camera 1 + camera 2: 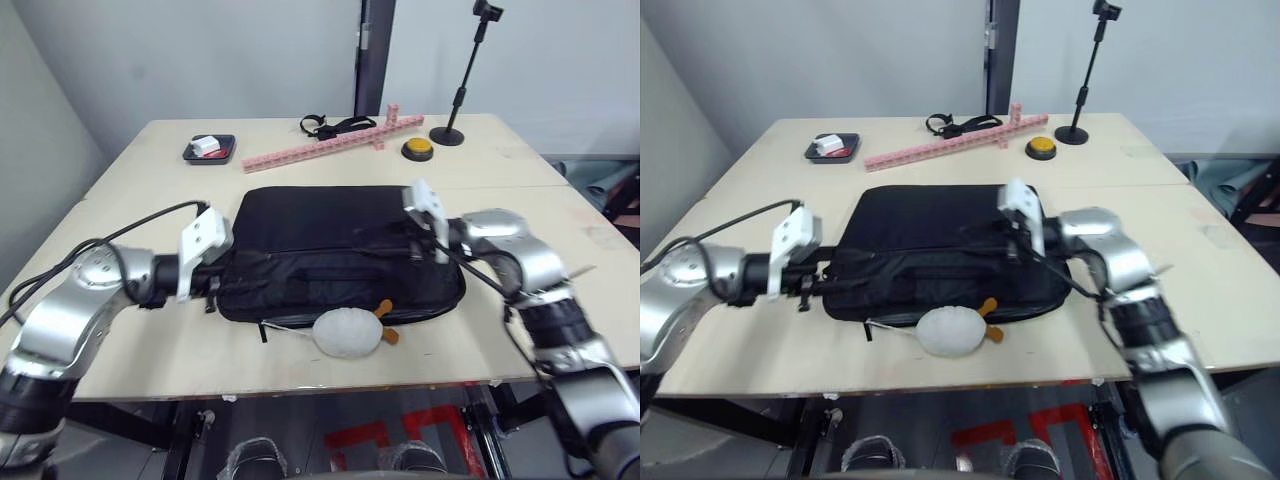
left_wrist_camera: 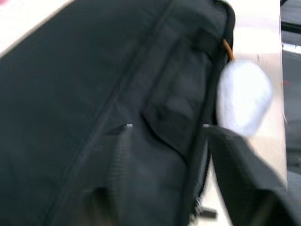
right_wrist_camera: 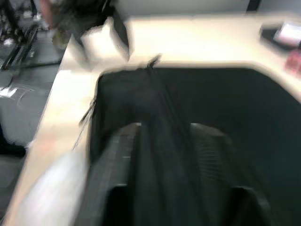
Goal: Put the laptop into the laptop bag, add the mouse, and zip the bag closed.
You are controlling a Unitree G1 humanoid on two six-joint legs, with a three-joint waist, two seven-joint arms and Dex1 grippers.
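No brand, label or writing can be read on anything here. The laptop bag (image 1: 335, 250) lies flat in the middle of the table (image 1: 120, 360), between the two pincers: the left gripper (image 1: 213, 283) sits at the bag's left end with its fingers (image 2: 123, 160) apart and bag fabric between them, and the right gripper (image 1: 418, 248) is moving above the bag's right part, its fingers (image 3: 123, 155) partly open. A white egg-shaped thing (image 1: 346, 332) with orange parts lies against the bag's near edge, between the two grippers and nearer the robot than either.
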